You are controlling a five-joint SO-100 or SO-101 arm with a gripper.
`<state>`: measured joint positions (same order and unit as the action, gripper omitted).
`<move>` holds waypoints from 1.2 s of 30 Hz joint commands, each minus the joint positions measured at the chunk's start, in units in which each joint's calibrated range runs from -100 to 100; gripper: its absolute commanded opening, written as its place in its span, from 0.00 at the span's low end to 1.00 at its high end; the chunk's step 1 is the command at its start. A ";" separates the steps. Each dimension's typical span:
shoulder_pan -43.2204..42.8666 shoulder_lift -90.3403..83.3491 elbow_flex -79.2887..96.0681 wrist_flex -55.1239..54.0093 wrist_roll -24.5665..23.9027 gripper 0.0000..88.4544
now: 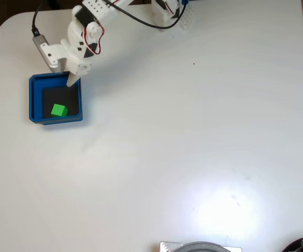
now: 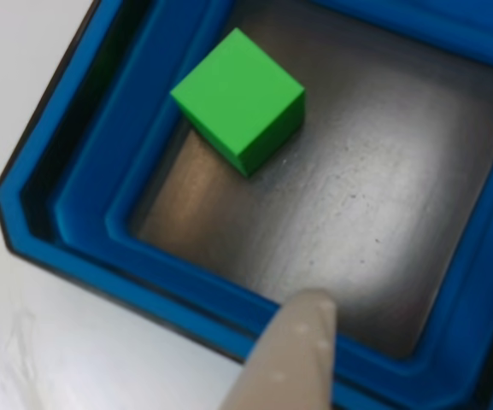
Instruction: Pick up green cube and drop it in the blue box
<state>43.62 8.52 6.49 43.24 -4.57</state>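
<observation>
white table [image 1: 193, 131], green cube [image 1: 59, 110] inside blue box [image 1: 34, 100]

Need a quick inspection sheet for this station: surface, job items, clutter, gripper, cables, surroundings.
Surface: white table, bare apart from a small dark speck and a glare patch.
Job's things: green cube lies on the dark floor of the blue box, near a corner in the other view; box sits at the table's left side in the fixed view.
Clutter: nothing seen.
Gripper: gripper hovers over the box's upper rim, holding nothing; one finger tip visible, open or shut unclear.
Cables: black cable and red wires on the arm.
Surroundings: grey round object at the bottom edge.
</observation>
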 commanded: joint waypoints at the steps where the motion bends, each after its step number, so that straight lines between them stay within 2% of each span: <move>1: -0.03 -11.03 5.72 -1.12 0.15 0.29; 11: -0.49 -29.84 22.33 -1.53 0.10 0.29; 28: -7.05 -58.60 48.36 -1.78 0.15 0.29; 36: -7.21 -71.23 66.94 -14.58 0.20 0.29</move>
<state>36.79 -56.14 65.64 35.95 -4.57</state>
